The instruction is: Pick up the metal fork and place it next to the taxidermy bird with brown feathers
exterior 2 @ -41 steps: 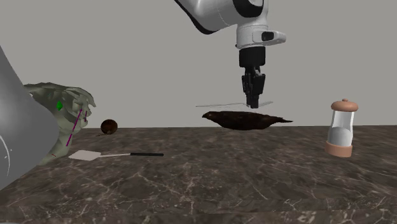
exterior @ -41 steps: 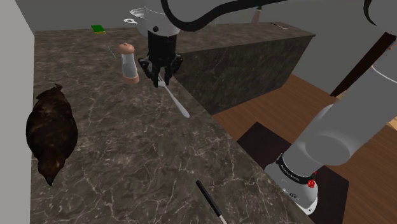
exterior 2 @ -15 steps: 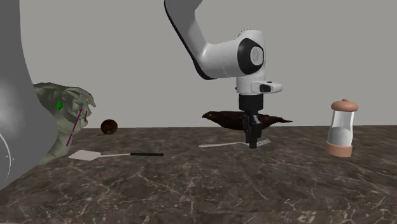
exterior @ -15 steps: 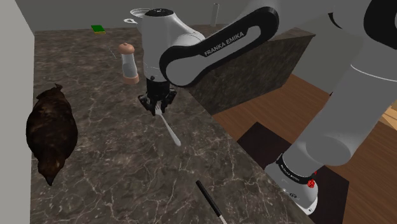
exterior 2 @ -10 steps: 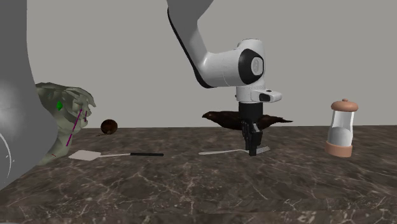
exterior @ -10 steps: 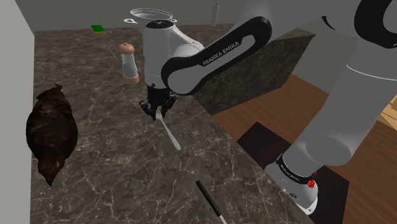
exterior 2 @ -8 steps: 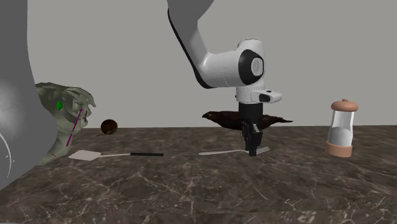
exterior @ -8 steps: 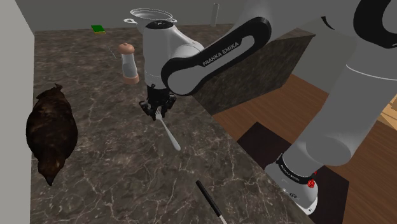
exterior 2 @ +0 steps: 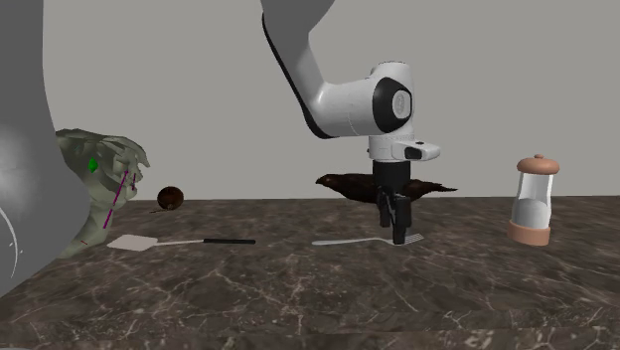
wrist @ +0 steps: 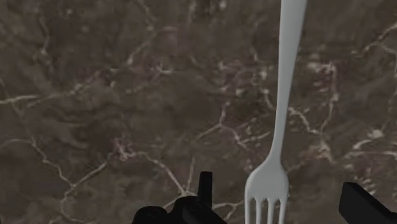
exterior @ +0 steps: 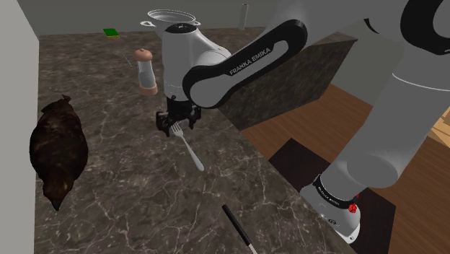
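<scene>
The pale metal fork (exterior: 189,149) lies flat on the dark marble counter (exterior: 122,195), tines toward the pepper mill. My gripper (exterior: 177,124) stands upright just over the tine end, open, a finger on either side of the fork and neither touching it. In the wrist view the fork (wrist: 280,127) runs away from the gripper (wrist: 280,205) between the spread fingertips (wrist: 205,186). The brown-feathered bird (exterior: 58,148) lies at the shoulder view's left, well apart from the fork. In the second exterior view the fork (exterior 2: 350,240) rests in front of the bird (exterior 2: 350,186), with the gripper (exterior 2: 398,235) at its tines.
A pepper mill (exterior: 147,71) stands behind the gripper, and a pot (exterior: 170,16) and a green item (exterior: 110,32) sit at the far end. A black-handled spatula (exterior: 238,227) lies near the counter's front edge. The counter drops off to a wooden floor (exterior: 288,133) on the right.
The gripper came down with the fork until it rested on the counter, then its fingers opened and let the fork go. The bird has not moved.
</scene>
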